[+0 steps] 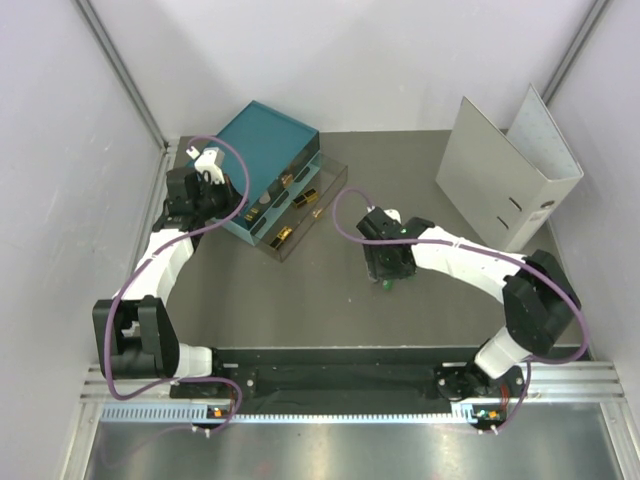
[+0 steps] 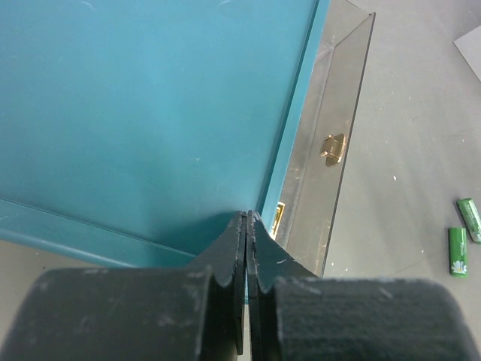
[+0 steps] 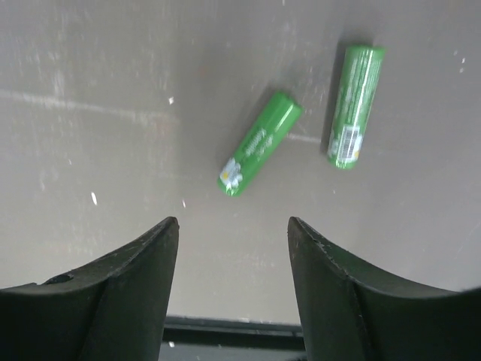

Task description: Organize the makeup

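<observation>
Elbow bent, right tool hovers spread over two green tubes.

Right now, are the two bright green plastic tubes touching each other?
Apart. The right wrist view shows bare grey tabletop between the slanted green tube and the steeper green tube.

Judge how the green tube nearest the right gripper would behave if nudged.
The green tube is a smooth cylinder lying flat on the table, so it would probably roll. Its glossy shine suggests a slippery grip. It looks stiff, likely light.
</observation>
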Controlling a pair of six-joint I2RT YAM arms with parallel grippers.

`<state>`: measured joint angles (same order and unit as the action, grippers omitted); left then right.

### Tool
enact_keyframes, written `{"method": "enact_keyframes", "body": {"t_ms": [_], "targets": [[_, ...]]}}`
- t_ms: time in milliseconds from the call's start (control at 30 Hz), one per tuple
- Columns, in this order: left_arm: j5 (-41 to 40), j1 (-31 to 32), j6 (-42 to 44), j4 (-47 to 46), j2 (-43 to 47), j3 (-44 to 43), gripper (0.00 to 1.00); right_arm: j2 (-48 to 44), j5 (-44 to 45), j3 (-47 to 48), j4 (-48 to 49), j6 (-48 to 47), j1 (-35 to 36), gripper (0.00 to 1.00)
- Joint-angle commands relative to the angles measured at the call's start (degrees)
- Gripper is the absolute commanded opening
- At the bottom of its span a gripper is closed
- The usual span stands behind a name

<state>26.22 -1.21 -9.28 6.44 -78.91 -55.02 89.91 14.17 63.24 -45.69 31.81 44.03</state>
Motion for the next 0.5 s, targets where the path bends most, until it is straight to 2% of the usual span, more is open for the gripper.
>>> {"method": "enact_keyframes", "body": {"t_ms": [0, 100, 167, 333, 467], "targets": [[2.6, 1.0, 0.7, 21.0, -4.8, 5.0, 0.0, -0.7, 1.4, -1.0, 4.5, 0.9, -1.3, 0.59], [2.6, 1.0, 0.8, 21.1, -4.5, 5.1, 0.0, 2.3, 0.6, -1.3, 7.2, 0.6, -1.9, 0.58], [2.5, 0.9, 0.8, 21.1, -4.3, 5.4, 0.0, 4.6, 0.7, -0.6, 7.8, 0.2, -2.2, 0.51], [2.3, 1.0, 0.8, 21.1, -4.1, 5.5, 0.0, 11.2, 0.6, 1.6, 8.4, -0.2, -2.5, 0.44], [1.8, 1.0, 0.9, 21.3, -3.4, 5.5, 0.0, 13.1, 0.8, 3.6, 7.5, 0.1, -2.6, 0.43]]}}
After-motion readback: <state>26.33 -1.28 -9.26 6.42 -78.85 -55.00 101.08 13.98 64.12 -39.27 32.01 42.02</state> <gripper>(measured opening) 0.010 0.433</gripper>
